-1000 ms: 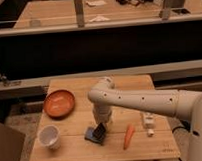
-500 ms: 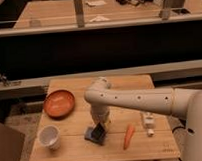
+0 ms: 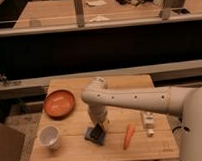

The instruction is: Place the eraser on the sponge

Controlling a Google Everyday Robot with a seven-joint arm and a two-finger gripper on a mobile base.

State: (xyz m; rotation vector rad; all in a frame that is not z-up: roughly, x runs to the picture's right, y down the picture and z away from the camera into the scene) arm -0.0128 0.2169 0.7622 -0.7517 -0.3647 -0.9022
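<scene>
1. At the near middle of the tabletop (image 3: 122, 147), the eraser (image 3: 99, 131) shows as a small dark block on or just over the sponge (image 3: 91, 135). Whether it rests there with its full weight cannot be told.
2. By its looks the eraser is light, stiff and rubbery, so it should grip well and not slip. Being so small, it is best held across its narrow width at the middle, where it will not twist.
3. The sponge is a flat blue-grey pad lying a little askew. It looks soft and light, so it would likely give under pressure and slide if pushed sideways, and any load should come straight down and gently.
4. The pincer (image 3: 100, 126) hangs directly above, at the eraser's top. It is most likely pinching the block.
5. The scene fits the eraser being lowered onto the pad as well as the eraser already lying there with the pincer about to leave it.
6. The white arm (image 3: 130, 99) comes in from the right and bends down over this spot.
7. A carrot (image 3: 128, 136) lies near on the right, and a white bottle-like item (image 3: 148, 121) lies beyond it.
8. To the left a white cup (image 3: 49, 137) stands near, and an orange bowl (image 3: 59, 103) sits farther back.
</scene>
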